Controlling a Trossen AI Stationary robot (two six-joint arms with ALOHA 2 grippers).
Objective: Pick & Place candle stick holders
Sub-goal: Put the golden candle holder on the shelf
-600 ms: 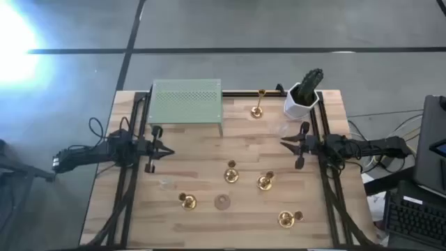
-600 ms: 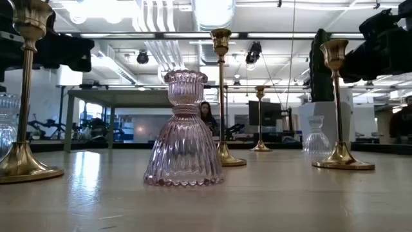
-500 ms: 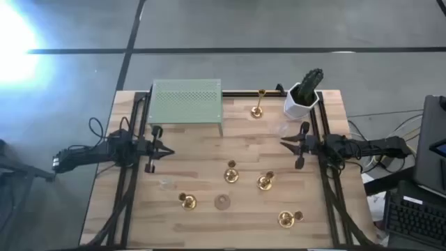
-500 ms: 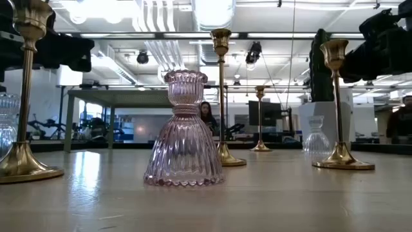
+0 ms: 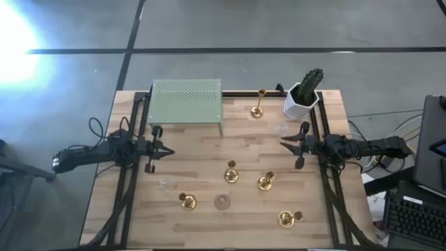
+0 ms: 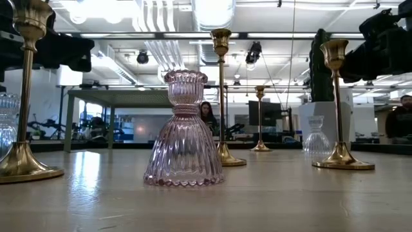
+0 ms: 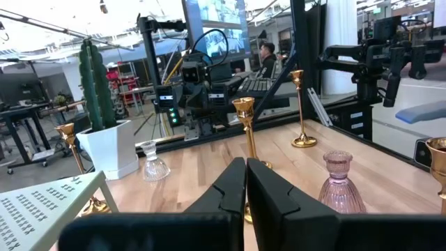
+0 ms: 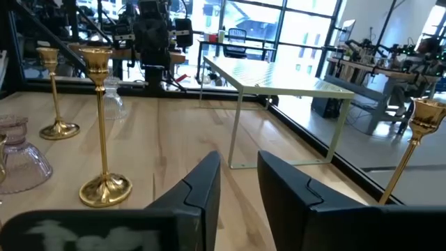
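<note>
Several gold-brass candle stick holders stand upright on their round bases on the wooden table: one at the far edge [image 5: 257,104], and others in the near half [image 5: 231,173], [image 5: 265,181], [image 5: 187,201], [image 5: 286,218]. A pinkish glass holder [image 5: 222,202] [image 6: 184,132] stands near the front. Clear glass ones stand near the cactus pot [image 5: 281,130] and at the near left [image 5: 164,183]. My left gripper [image 5: 171,151] [image 7: 246,162] hovers at the table's left, shut and empty. My right gripper [image 5: 282,144] [image 8: 239,159] hovers at the right, slightly open and empty.
A pale green perforated metal stand [image 5: 187,101] stands at the far left-centre. A white pot with a green cactus [image 5: 302,97] stands at the far right corner. Black rails run along both sides of the table [image 5: 209,150]. A person shows in the room beyond.
</note>
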